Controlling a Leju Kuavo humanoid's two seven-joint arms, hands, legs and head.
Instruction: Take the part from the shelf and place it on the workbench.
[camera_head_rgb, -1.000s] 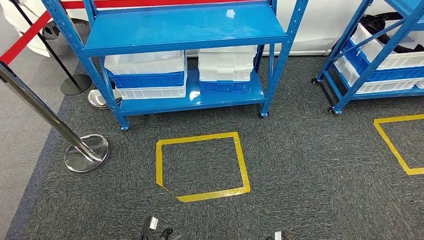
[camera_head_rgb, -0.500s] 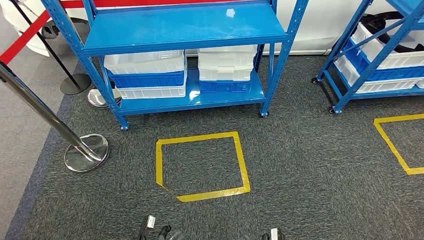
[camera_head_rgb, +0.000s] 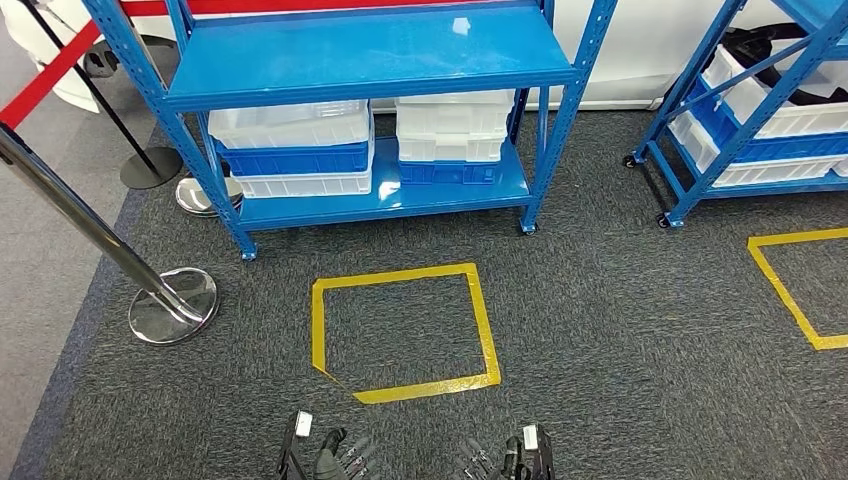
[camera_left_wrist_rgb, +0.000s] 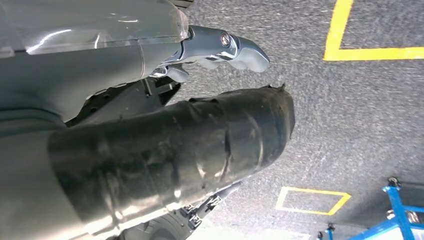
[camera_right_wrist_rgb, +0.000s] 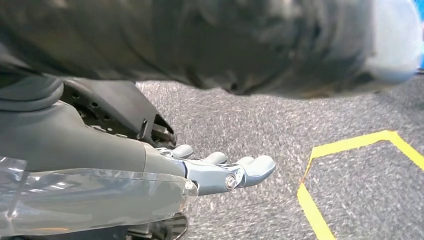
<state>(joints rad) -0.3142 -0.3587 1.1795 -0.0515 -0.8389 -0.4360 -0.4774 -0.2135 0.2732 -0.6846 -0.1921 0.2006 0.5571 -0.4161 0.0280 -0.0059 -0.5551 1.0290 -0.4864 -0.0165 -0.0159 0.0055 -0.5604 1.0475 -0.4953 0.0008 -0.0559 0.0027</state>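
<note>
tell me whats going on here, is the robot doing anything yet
Not much yet. The robot stands on grey carpet facing a blue shelf whose lower level holds stacked white and blue bins. A yellow taped square marks the floor between the robot and the shelf. The left robot hand and right robot hand show low at the bottom edge of the head view, fingers apart and holding nothing. No part has been taken from the shelf, and no workbench is in sight.

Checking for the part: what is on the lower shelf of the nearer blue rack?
On the lower shelf sit two stacks of bins: left stack white, blue, white; right stack white over blue. The upper shelf covers their tops, so contents cannot be seen.
</note>
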